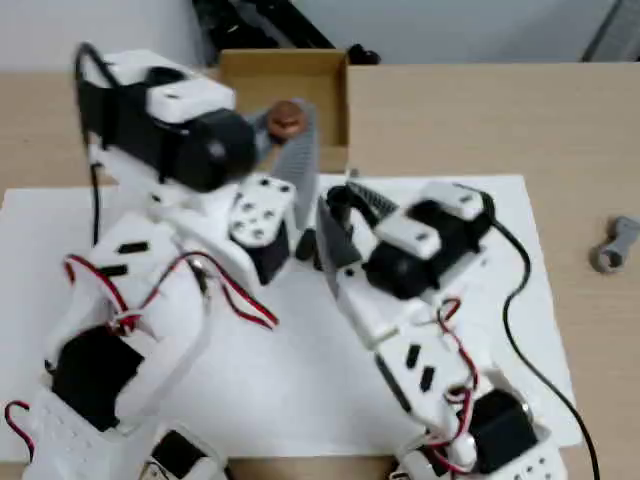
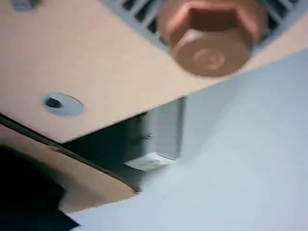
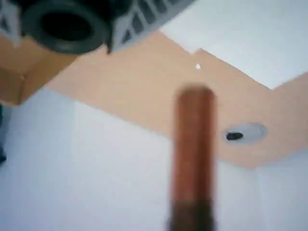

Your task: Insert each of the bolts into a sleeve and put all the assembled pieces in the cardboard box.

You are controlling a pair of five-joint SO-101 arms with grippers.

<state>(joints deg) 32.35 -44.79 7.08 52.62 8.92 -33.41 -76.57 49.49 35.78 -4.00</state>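
In the high view my left gripper is shut on a copper bolt, held just in front of the cardboard box at the table's back. The left wrist view shows the bolt's hex head close up between grey fingers. My right gripper sits near the middle of the white mat, a little right of and nearer than the left one. It is shut on a black sleeve, whose round opening faces the right wrist camera. A blurred copper shaft with a dark end stands close in the right wrist view.
A white mat covers the table's middle under both arms. A grey wrench lies on bare wood at the right. Red and black cables trail from the arms.
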